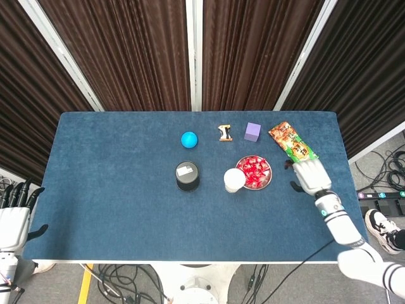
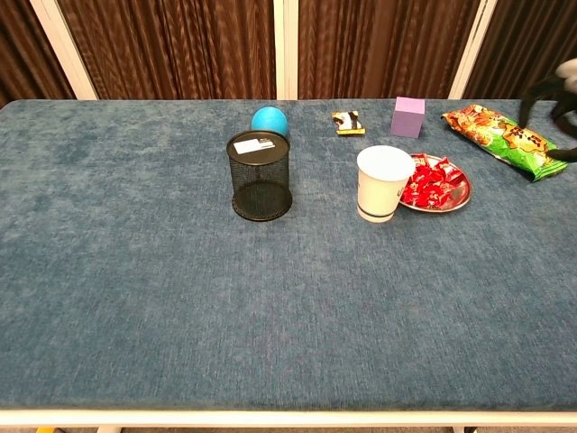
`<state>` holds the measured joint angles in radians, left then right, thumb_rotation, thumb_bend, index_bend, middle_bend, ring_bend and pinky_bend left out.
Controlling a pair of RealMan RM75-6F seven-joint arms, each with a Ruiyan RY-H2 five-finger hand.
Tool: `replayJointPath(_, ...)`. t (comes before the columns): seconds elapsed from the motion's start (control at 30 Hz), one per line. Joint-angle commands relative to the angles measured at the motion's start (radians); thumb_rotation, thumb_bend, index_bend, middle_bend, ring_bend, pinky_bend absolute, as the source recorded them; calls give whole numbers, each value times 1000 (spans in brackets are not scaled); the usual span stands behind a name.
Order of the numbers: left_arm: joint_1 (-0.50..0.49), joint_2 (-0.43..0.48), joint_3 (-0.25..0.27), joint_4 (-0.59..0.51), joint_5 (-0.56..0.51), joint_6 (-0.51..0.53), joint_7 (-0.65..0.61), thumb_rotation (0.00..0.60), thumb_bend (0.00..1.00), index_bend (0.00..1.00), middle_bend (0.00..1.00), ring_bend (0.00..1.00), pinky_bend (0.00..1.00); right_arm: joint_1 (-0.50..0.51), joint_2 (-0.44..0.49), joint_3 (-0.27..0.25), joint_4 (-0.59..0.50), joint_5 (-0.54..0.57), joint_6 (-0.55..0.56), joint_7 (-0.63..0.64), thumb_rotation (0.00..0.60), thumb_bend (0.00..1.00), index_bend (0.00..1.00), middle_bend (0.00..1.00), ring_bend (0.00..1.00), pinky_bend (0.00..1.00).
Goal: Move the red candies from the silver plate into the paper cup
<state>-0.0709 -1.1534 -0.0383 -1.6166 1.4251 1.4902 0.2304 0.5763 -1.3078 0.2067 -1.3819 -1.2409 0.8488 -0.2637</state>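
Observation:
Red candies fill a silver plate right of centre on the blue table. A white paper cup stands upright against the plate's left side. My right hand hovers over the table just right of the plate, fingers apart, holding nothing; in the chest view only its dark fingertips show at the right edge. My left hand hangs open off the table's near left corner and is absent from the chest view.
A black mesh cup stands left of the paper cup. Behind lie a blue ball, a small wrapped snack, a purple cube and a green-orange snack bag by my right hand.

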Motion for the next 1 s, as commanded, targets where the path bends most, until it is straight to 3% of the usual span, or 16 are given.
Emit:
replayJointPath(0.03,0,-2,-2,5,-3,-1,-4,600,0,241,89,69,60,61,-88,1,97,54,-77,-23,600,226,418,825,881,1000)
replayJointPath(0.47,0,-15,-7,29,-27,-22,-24,600,0,241,90,69,60,174,-283,-15,330,107,-188,-2,600,229,424,846,910,1000)
replayJointPath(1.0,8,-22,-10,51,-38,-22,-45,600,0,241,89,68,60,234,-367,-30,453,123,-226,-8,600,230,433,847,910,1000)
